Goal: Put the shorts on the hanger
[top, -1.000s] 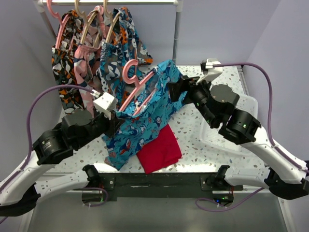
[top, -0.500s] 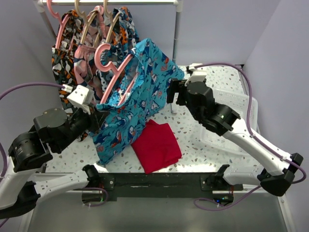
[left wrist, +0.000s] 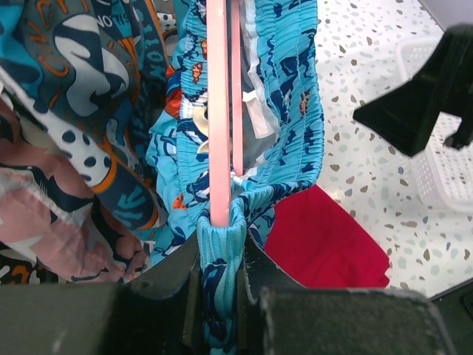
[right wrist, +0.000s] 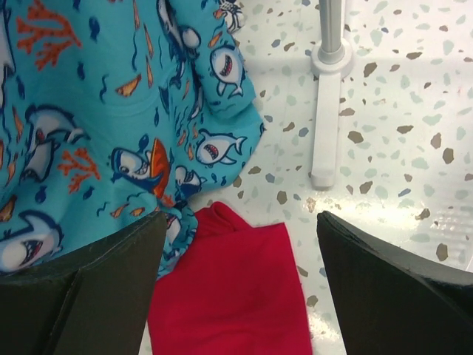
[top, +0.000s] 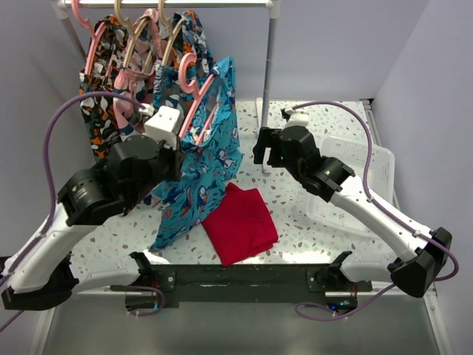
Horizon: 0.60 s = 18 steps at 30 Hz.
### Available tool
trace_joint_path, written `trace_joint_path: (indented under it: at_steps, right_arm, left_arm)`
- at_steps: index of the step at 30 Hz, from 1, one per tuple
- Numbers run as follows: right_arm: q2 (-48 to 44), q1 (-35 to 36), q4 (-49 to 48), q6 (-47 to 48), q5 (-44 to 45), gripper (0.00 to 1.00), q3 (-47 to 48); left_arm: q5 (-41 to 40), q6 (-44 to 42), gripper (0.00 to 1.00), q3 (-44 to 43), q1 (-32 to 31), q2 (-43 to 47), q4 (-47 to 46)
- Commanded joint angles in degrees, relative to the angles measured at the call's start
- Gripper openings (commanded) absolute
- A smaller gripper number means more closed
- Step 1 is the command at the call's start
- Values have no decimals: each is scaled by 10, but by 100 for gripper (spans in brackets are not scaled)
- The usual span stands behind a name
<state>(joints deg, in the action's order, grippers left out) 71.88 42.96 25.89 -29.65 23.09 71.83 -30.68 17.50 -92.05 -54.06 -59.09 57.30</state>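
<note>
**Speckled table [top: 310, 222], shorts [top: 211, 159] aloft on the hanger [top: 201, 100]**

Turquoise shorts hang in the air from the pink hanger, with the waistband stretched along its bar. The left gripper [left wrist: 222, 248] is clenched on waistband and bar together. The right gripper [top: 260, 146], jaws spread wide and empty, hovers just beside the shorts. A red cloth [top: 240, 225] lies on the table beneath. Patterned garments [top: 118, 66] hang on the rail [top: 170, 4] behind.

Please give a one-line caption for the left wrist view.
The left claw grips the shorts and pink hanger together; a red cloth lies on the table below.
</note>
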Motion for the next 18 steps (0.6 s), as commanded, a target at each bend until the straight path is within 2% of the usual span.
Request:
trace_joint_path:
  at_steps: [1, 6, 11, 18]
  right_arm:
    - [-32, -1, -13, -21, -17, 87, -21]
    - [-67, -1, -15, -38, -40, 88, -56]
    - [-108, -2, -17, -53, -63, 87, -85]
    - [-127, -1, -15, -66, -91, 85, -96]
  left_arm:
    - [-48, 7, 0, -56, 0, -56, -92]
    - [-36, -7, 0, -97, 7, -118, -108]
    - [11, -12, 0, -122, 32, -159, -139]
    - [96, -3, 0, -180, 116, -226, -153]
